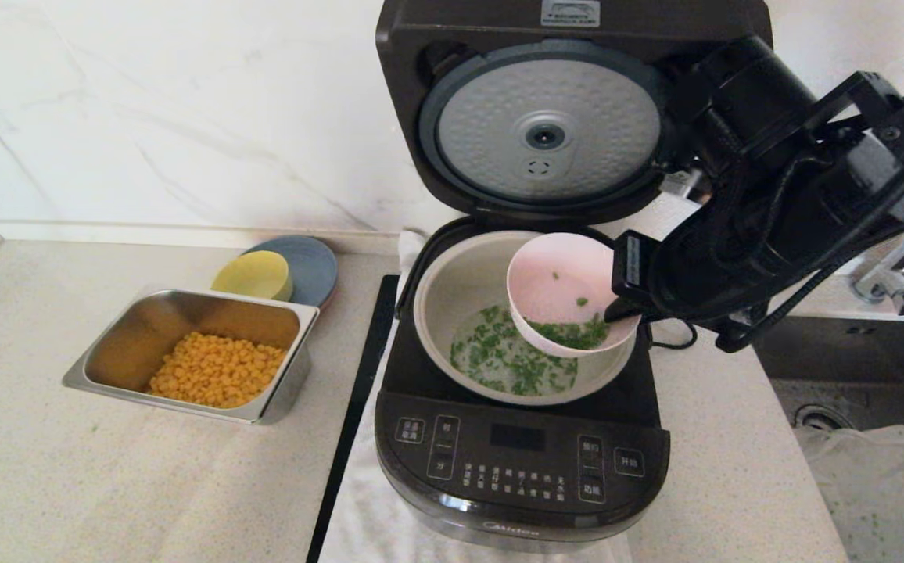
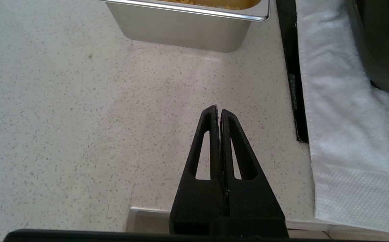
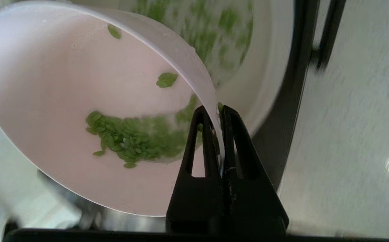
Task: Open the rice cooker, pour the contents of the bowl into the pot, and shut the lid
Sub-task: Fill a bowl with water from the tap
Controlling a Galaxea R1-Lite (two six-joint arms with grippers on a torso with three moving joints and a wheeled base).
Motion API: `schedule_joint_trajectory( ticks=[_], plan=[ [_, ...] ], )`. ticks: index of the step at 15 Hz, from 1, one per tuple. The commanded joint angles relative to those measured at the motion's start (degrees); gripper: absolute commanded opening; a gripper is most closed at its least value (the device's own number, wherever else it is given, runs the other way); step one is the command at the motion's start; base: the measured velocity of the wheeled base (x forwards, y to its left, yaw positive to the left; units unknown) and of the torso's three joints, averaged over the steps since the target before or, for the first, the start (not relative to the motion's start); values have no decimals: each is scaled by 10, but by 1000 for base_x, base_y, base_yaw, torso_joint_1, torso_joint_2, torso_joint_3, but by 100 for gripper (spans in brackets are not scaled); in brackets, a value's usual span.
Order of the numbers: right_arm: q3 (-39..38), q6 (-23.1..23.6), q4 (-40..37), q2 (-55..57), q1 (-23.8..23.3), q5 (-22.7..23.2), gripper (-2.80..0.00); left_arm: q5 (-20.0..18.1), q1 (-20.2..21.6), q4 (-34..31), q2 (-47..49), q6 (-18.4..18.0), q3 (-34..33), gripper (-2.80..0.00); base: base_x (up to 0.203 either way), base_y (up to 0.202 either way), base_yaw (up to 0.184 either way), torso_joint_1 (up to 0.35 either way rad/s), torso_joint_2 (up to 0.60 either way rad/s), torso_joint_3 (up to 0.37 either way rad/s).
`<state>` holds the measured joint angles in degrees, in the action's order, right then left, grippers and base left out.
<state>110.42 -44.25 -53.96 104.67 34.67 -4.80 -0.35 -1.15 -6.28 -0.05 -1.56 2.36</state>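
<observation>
The black rice cooker [image 1: 522, 461] stands with its lid [image 1: 546, 129] raised upright, the dimpled silver underside facing me. Inside sits the grey-beige pot [image 1: 452, 301], with chopped green herbs [image 1: 511, 363] lying on its bottom. My right gripper [image 1: 624, 309] [image 3: 217, 109] is shut on the rim of the pink bowl [image 1: 557, 281] [image 3: 63, 101], which hangs tilted over the pot's right side. More green herbs [image 1: 577, 335] [image 3: 127, 139] are gathered at the bowl's lowered edge. My left gripper [image 2: 217, 109] is shut and empty above the counter, near the steel tray.
A steel tray [image 1: 100, 356] [image 2: 187, 30] of yellow corn kernels [image 1: 213, 367] stands left of the cooker, with a yellow bowl [image 1: 252, 275] on a blue plate [image 1: 315, 262] behind it. A white towel [image 2: 342, 134] lies under the cooker. A sink [image 1: 851, 383] and tap [image 1: 902, 274] are at right.
</observation>
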Motion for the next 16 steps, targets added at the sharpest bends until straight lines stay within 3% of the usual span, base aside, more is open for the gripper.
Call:
schedule_joint_trajectory(
  ticks=[1, 7, 10, 13, 16],
  plan=[
    [-2, -4, -27, -33, -1, 14, -280, 0, 0, 0, 0, 0, 0, -280, 0, 0, 0, 0, 0, 0],
    [-7, -5, -107, -109, -1, 29, -280, 0, 0, 0, 0, 0, 0, -280, 0, 0, 0, 0, 0, 0],
    [-58, -4, -127, -159, -20, 28, -280, 0, 0, 0, 0, 0, 0, -280, 0, 0, 0, 0, 0, 0],
    [-143, 1, -127, -215, -91, 27, -280, 0, 0, 0, 0, 0, 0, -280, 0, 0, 0, 0, 0, 0],
    [-230, 32, -121, -265, -205, 28, -280, 0, 0, 0, 0, 0, 0, -280, 0, 0, 0, 0, 0, 0]
  ],
)
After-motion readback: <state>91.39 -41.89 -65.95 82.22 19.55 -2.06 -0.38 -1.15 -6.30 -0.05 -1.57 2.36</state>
